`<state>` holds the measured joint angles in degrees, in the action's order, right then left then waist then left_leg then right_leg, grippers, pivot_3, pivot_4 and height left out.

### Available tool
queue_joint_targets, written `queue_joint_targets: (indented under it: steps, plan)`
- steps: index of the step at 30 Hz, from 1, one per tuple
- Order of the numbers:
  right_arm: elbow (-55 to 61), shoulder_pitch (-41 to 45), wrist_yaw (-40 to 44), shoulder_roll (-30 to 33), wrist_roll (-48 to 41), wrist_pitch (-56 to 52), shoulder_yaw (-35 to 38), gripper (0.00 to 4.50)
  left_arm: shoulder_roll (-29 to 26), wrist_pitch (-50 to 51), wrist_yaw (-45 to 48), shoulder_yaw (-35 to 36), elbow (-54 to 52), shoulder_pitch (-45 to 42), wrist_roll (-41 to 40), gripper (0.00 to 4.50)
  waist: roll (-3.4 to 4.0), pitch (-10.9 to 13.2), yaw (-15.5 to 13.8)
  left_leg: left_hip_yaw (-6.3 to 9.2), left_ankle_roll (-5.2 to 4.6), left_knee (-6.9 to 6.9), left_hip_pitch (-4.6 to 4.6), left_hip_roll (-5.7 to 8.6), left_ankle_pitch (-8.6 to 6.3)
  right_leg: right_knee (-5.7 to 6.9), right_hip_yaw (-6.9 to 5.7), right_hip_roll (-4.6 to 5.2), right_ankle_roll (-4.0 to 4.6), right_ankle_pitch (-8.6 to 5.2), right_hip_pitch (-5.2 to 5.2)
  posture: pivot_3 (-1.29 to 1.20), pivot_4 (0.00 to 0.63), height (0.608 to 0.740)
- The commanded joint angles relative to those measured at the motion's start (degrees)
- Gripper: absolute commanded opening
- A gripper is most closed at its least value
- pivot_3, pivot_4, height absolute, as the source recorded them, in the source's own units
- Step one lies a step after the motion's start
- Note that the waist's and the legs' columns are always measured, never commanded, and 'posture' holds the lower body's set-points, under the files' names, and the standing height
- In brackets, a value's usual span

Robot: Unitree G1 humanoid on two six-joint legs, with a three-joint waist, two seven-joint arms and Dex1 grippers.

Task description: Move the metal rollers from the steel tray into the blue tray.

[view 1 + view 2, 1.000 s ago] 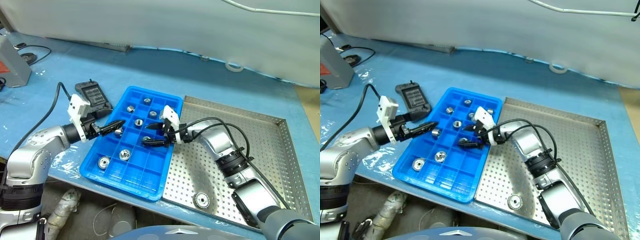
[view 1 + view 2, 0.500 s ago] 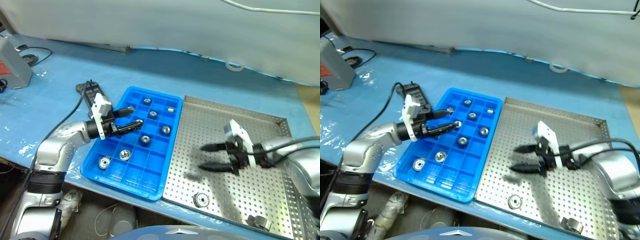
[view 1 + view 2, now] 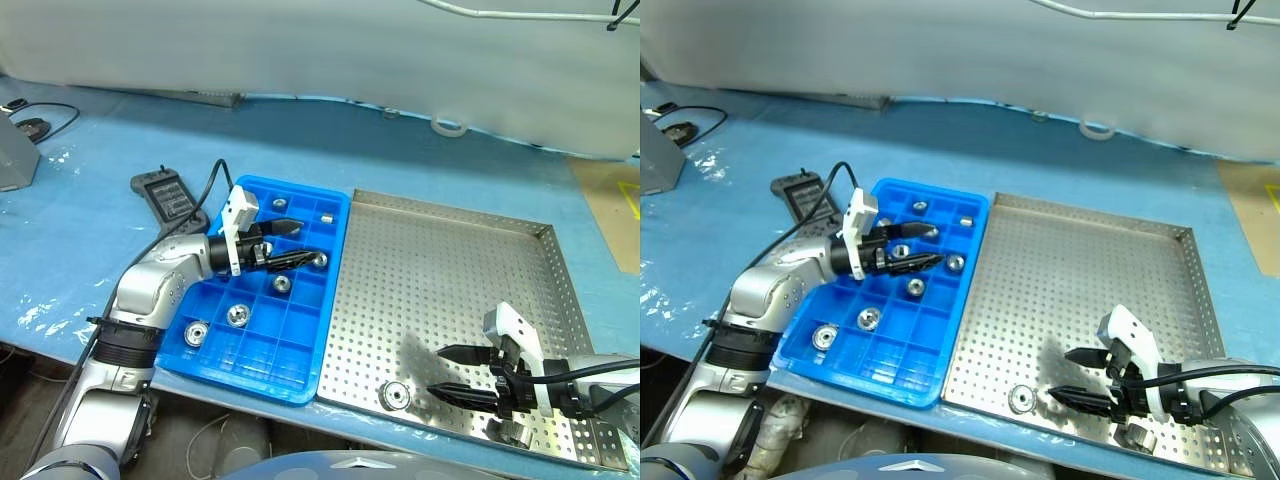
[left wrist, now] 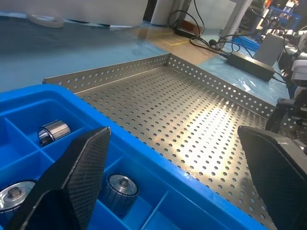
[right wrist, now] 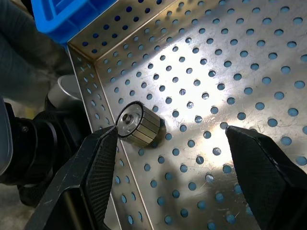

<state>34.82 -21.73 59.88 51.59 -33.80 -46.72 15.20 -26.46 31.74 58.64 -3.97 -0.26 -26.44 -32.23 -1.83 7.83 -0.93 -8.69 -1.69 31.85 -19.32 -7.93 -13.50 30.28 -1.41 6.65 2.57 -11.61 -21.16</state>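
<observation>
Left eye view: metal rollers (image 3: 282, 284) sit in separate compartments of the blue tray (image 3: 262, 367), a gridded plastic tray lying on the tabletop (image 3: 80, 230) with its long edge touching the steel tray (image 3: 440, 270). About nine rollers are spread through the blue compartments, two of them near the front-left corner. One more roller (image 3: 394, 396) lies flat on the perforated floor of the steel tray, close to its front rim; another roller (image 3: 514, 432) rests near the front-right corner, partly hidden behind the right gripper.

Over the upper half of the blue tray, the left gripper (image 3: 296, 245) points across toward the steel tray, its jaws spread wide and holding nothing. Low over the front-right part of the steel tray, the right gripper (image 3: 450, 372) has its jaws released and empty, pointing toward the roller by the front rim. In the right wrist view, that roller (image 5: 139, 124) stands on its flat end just inside the tray's rim, close to one finger (image 5: 96, 172).

A black device (image 3: 168, 196) lies on the tabletop just beside the blue tray's far-left corner.
</observation>
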Motion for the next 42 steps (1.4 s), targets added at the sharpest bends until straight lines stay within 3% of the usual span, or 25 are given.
queue_joint_targets:
  steps: [1,8,15,20,24,32,42]
  plan:
    - [-2.5,2.9,-0.6,-0.8,0.3,2.9,-1.3,3.73,-0.3,0.4,-0.3,1.1,-2.4,0.2,-0.7,4.50,0.01,0.0,0.0,0.00,0.00,0.00,0.00,0.01,0.00,0.00,0.00,0.00,0.01,0.00,0.01,-0.14,0.150,0.740]
    - [-4.9,13.8,-5.8,-5.3,-0.3,1.3,-7.0,3.73,-0.2,0.9,-3.3,2.9,-4.8,2.0,-0.9,4.50,0.09,0.1,-0.3,0.04,0.18,0.00,0.06,0.04,-0.09,-0.03,0.00,0.01,0.01,0.00,0.09,-0.06,0.150,0.740]
    - [-7.0,21.0,-2.6,-1.7,-3.2,-0.7,-7.1,3.73,-0.1,-1.0,-4.6,4.7,-3.3,1.6,-0.6,4.50,0.11,0.1,-1.6,0.03,0.02,0.01,0.00,0.05,0.03,0.06,0.00,0.02,0.04,0.02,0.03,-0.04,0.150,0.740]
    - [-6.5,17.9,3.8,4.1,-5.5,-0.6,-5.0,3.73,0.6,-2.3,-5.1,5.3,-3.5,2.8,-0.5,4.50,0.13,0.1,-2.2,0.04,-0.01,0.02,0.00,0.05,0.00,0.05,0.00,0.03,0.04,0.02,0.04,-0.04,0.150,0.740]
    - [-7.3,15.0,5.0,5.7,-2.2,2.5,-7.7,3.73,2.0,-2.5,-5.2,4.3,-3.4,2.5,-0.3,4.50,0.12,0.1,-2.1,0.03,-0.04,0.05,-0.01,0.05,-0.01,0.06,0.00,0.04,0.04,0.02,0.05,-0.05,0.150,0.740]
    - [-9.9,9.3,4.1,4.4,7.0,12.3,-15.3,3.73,0.3,-3.2,-3.6,4.7,-2.2,2.0,0.3,4.50,0.10,0.1,-1.9,0.04,-0.03,0.05,-0.02,0.05,-0.01,0.05,-0.01,0.04,0.03,0.01,0.01,-0.04,0.150,0.740]
    - [-20.6,8.2,6.7,2.1,16.6,27.9,-22.3,3.73,0.3,-3.5,-3.0,4.6,-1.5,2.0,0.5,4.50,-0.13,0.0,-1.5,0.04,-0.03,0.04,0.04,0.04,-0.02,0.04,-0.01,0.04,0.03,0.01,0.10,-0.05,0.150,0.740]
